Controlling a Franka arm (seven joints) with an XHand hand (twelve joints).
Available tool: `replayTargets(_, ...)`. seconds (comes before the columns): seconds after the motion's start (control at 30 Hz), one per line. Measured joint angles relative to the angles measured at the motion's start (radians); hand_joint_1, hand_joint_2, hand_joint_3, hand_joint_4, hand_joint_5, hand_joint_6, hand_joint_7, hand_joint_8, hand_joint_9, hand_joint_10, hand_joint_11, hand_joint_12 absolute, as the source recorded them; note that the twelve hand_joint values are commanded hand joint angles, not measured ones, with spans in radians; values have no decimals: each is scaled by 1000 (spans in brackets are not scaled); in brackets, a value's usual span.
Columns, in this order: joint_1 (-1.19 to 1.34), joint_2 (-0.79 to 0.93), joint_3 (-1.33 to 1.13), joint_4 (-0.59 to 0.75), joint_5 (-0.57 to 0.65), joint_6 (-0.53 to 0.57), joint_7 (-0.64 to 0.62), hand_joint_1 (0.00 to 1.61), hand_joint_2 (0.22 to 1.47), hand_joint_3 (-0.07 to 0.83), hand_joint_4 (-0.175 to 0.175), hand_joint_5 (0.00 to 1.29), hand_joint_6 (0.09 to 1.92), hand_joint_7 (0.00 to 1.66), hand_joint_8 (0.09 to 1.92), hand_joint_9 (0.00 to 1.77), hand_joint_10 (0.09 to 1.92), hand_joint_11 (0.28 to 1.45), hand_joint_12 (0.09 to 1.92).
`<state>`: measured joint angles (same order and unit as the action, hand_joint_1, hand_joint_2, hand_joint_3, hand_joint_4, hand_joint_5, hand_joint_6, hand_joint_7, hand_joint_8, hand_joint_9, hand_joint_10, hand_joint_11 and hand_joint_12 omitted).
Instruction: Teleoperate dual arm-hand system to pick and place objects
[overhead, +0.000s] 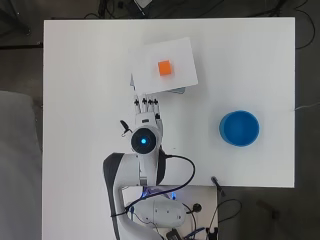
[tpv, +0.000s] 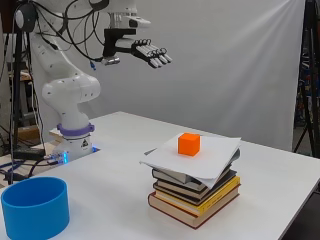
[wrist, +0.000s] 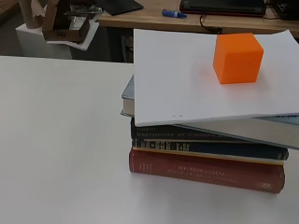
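Nearest the arm's base, the hand (tpv: 150, 52) hangs high above the white worktop (overhead: 85, 100), its fingers (overhead: 146, 103) stretched out almost straight and a little spread, with nothing in them. In the overhead view the fingertips reach just to the near edge of the stack of books (tpv: 195, 192), while the side view shows the hand well above it, touching nothing. The stack lies flat on the worktop with a red book (wrist: 205, 170) at the bottom and several darker books on it, their spines not quite lined up. A white sheet of paper (wrist: 187, 84) covers the top of the stack and juts out past the books at its edges and corners. The orange cube (overhead: 165, 68) sits upright on this sheet, roughly at its middle in the overhead view, apart from the hand. Off to one side, well apart from the books and near the worktop's edge, a blue bowl (overhead: 239, 128) stands upright with its opening upward; it is empty. Beyond the worktop, the wrist view shows a wooden desk (wrist: 140, 18) with dark items lying on it.
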<state>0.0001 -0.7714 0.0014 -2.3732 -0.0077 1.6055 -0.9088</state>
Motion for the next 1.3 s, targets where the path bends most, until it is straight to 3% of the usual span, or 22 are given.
replayTargets(0.17, 2, 53, -3, -22, -5, 158, -20, 16, 1042, -1, 89, 283, 87, 321, 87, 435, 87, 456, 87)
replayTargets(0.53, -14, 271, -165, 102, 43, 179, 0, 111, 1112, 13, 69, 259, 87, 305, 87, 440, 87, 476, 87)
replayTargets(0.63, -17, 323, -212, 106, 37, 196, -4, 216, 1041, -6, 73, 73, 87, 77, 87, 355, 87, 525, 87)
replayTargets(0.67, -17, 341, -215, 104, 36, 212, -16, 248, 1017, -5, 76, 37, 87, 39, 87, 474, 87, 614, 87)
replayTargets(0.7, -17, 352, -216, 97, 39, 240, -33, 245, 1015, -2, 74, 17, 87, 189, 87, 699, 87, 700, 87)
replayTargets(0.73, -17, 357, -218, 90, 43, 276, -50, 201, 1053, 2, 104, 192, 87, 419, 87, 862, 87, 738, 87)
replayTargets(0.77, -17, 359, -221, 85, 46, 314, -63, 178, 1104, 9, 135, 465, 271, 685, 87, 988, 87, 768, 87)
replayTargets(0.8, -17, 362, -224, 86, 46, 351, -68, 307, 1183, 13, 155, 654, 905, 870, 614, 1137, 620, 827, 574)
replayTargets(0.83, -17, 368, -223, 90, 37, 381, -65, 662, 1215, 6, 165, 811, 1373, 1057, 1184, 1302, 1183, 970, 1116)
replayTargets(0.87, -17, 376, -218, 95, 21, 398, -60, 792, 1240, 3, 171, 785, 1476, 887, 1081, 1080, 1099, 836, 1009)
replayTargets(0.9, -17, 381, -213, 96, 4, 407, -56, 815, 1194, -20, 174, 498, 1034, 540, 677, 691, 801, 674, 733)
replayTargets(0.93, -17, 382, -205, 93, -19, 412, -54, 818, 1134, -25, 169, 272, 590, 290, 369, 662, 513, 687, 614)
replayTargets(0.97, -16, 378, -202, 83, -38, 414, -57, 631, 1072, -20, 123, 138, 307, 347, 203, 849, 408, 698, 752)
replayTargets(1.0, -15, 374, -205, 73, -48, 412, -70, 388, 1074, -6, 107, 178, 167, 562, 129, 951, 465, 665, 803)
replayTargets(1.03, -14, 374, -213, 65, -45, 409, -97, 209, 1105, 4, 129, 446, 476, 801, 269, 994, 712, 645, 838)
replayTargets(1.07, -13, 379, -222, 64, -31, 408, -130, 118, 1145, 7, 150, 649, 998, 923, 768, 1040, 1123, 651, 1063)
replayTargets(1.1, -12, 386, -227, 68, -11, 406, -165, 286, 1182, 6, 162, 780, 1414, 1004, 1270, 1131, 1476, 723, 1356)
replayTargets(1.13, -11, 392, -227, 75, 10, 406, -197, 778, 1170, 14, 156, 669, 1342, 840, 1293, 1009, 1502, 657, 1286)
replayTargets(1.2, -11, 395, -213, 81, 28, 419, -225, 800, 1075, 0, 134, 227, 506, 285, 505, 372, 645, 461, 563)
replayTargets(1.23, -11, 392, -203, 77, 19, 434, -212, 700, 1054, -1, 138, 114, 260, 143, 261, 374, 364, 541, 339)
replayTargets(1.27, -10, 389, -195, 74, -1, 448, -182, 518, 1060, 3, 126, 55, 127, 176, 149, 642, 214, 661, 353)
replayTargets(1.3, -10, 391, -194, 74, -24, 455, -143, 367, 1089, 2, 96, 25, 87, 425, 112, 902, 362, 710, 655)
